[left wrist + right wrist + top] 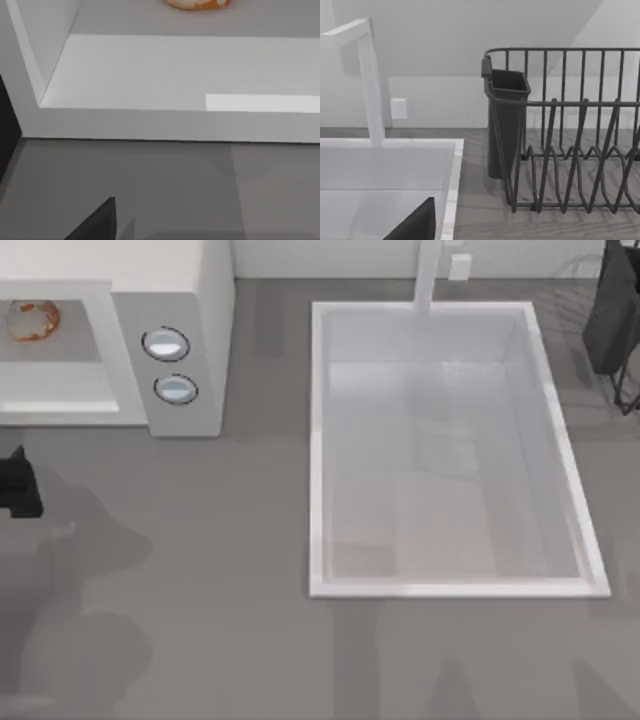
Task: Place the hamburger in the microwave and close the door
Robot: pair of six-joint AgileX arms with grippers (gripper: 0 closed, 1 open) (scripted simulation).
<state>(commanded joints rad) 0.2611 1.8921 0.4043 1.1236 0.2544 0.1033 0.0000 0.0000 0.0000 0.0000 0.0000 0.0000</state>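
Inside the microwave (190, 300) sits the hamburger (35, 320); left fingers' (20, 485) spread unclear.

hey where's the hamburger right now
The hamburger sits inside the microwave, on its cavity floor at the top view's far left, left of the two knobs; the left wrist view shows it deep in the cavity.

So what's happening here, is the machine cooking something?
Not cooking yet. The hamburger already sits inside the open microwave, at the table's far left. The left gripper is just in front of the microwave's opening, holding nothing, so the burger step looks done and closing the door is probably what remains. To the right are a white sink and a dark dish rack, neither in use.
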